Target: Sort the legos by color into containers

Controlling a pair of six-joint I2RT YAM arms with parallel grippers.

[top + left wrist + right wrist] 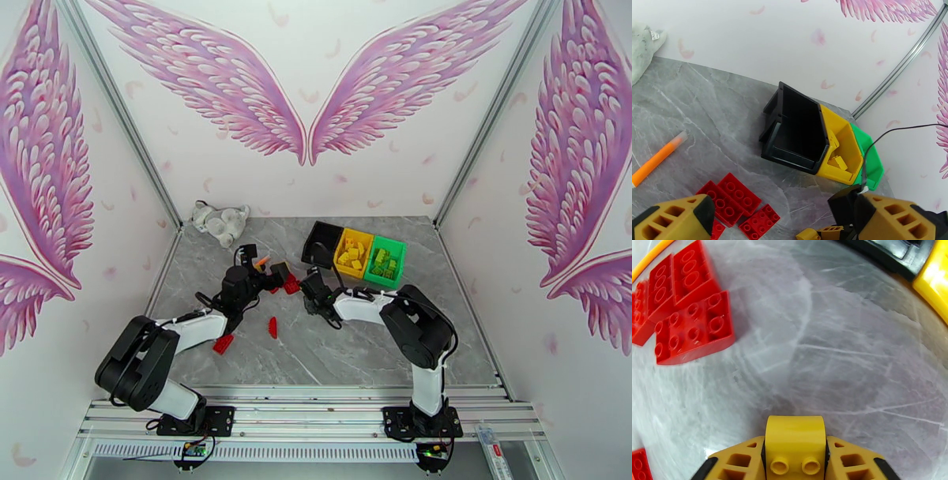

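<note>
1. Looking down from above, we find the black bin point(321, 234), yellow bin point(346, 272) and green bin point(380, 278) side by side by the table's point(355, 351) far edge. The last two hold bricks of their own colour. Red bricks point(291, 284) lie between the two grippers, and two more sit nearer the left arm. The left gripper point(271, 273) is beside an orange marker point(261, 260), and the right gripper point(314, 283) is near the black bin. The near middle and right of the table lie bare. A plush cat point(220, 222) sits in the far left corner. A label point(491, 448) on the near rail is too small to read.

2. From the left wrist, we see the left gripper point(782, 225) with jaws wide apart above red bricks point(736, 197). Bare table separates these from the black bin point(769, 118). The yellow bin point(843, 130) and green bin point(871, 158) touch in a row beyond it. The orange marker point(655, 160) lies at the left.

3. From the right wrist, we see the right gripper point(795, 455) clamped on a yellow brick point(795, 435). Red bricks point(695, 325) lie at the upper left. Corners of the black bin point(892, 255) and yellow bin point(936, 283) edge the upper right, with open table between.
</note>
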